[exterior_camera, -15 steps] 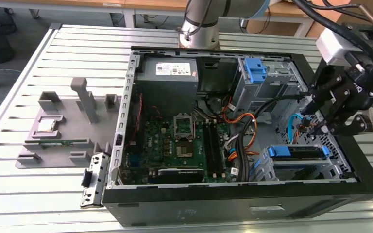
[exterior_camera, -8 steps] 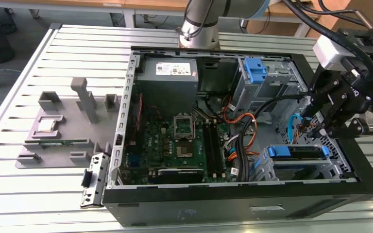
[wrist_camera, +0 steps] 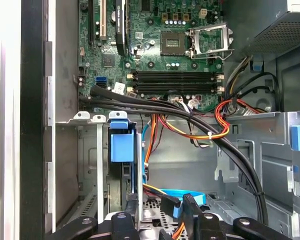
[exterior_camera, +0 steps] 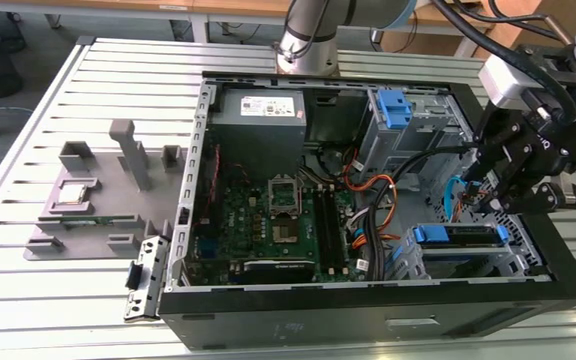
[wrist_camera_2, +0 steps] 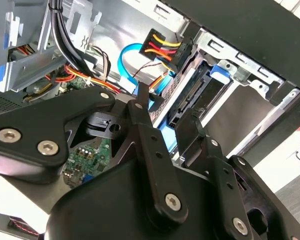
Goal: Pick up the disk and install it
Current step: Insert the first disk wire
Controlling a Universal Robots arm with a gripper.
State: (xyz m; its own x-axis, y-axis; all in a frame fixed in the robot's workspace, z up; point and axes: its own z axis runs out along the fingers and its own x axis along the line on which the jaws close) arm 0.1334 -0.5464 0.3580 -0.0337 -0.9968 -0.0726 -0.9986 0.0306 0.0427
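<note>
Square the gripper [exterior_camera: 485, 201], part open and empty, to the disk [exterior_camera: 455, 234] standing in the computer case's [exterior_camera: 368, 311] bay at the exterior view's right. Probably wise to steer clear of the orange cables [wrist_camera: 200, 135] nearby.

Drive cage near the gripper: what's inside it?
The disk, blue carrier edge showing, sits in a bay. Most of its body, label included, is hidden by the cage walls.
</note>
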